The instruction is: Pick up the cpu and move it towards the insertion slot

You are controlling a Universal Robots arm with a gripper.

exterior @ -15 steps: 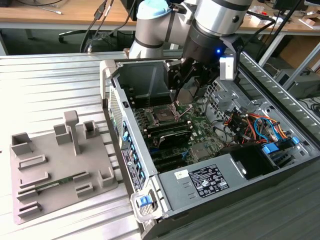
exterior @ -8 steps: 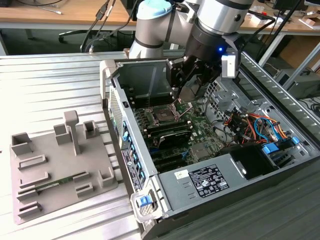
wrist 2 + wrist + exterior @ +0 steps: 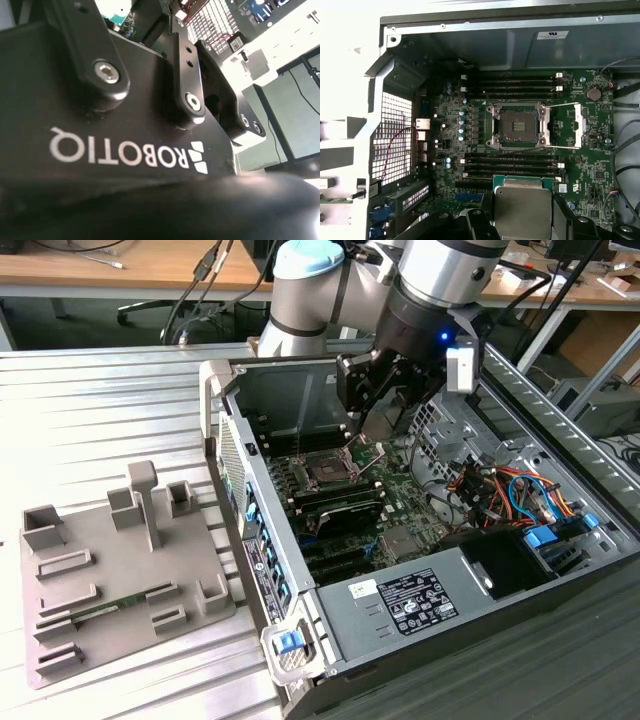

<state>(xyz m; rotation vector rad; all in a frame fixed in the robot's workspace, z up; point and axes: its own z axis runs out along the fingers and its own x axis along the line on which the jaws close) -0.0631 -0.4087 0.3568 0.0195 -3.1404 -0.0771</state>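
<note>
Gripping flat silvery square cpu (image 3: pixel 522 210), apparently, black end effector (image 3: pixel 522 220) above metal-framed insertion slot (image 3: pixel 518 126).

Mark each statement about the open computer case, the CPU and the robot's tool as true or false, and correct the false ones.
1. The tool holds the cpu between its fingers. True.
2. The cpu already sits in the insertion slot. False: the slot shows its bare dark centre, and the cpu is apart from it in the first wrist view.
3. The slot's retention bracket is swung open. True.
4. The tool hangs over the grey tray. False: in the exterior view it is above the open computer case.
5. The grey tray lies inside the case. False: it lies beside it.
</note>
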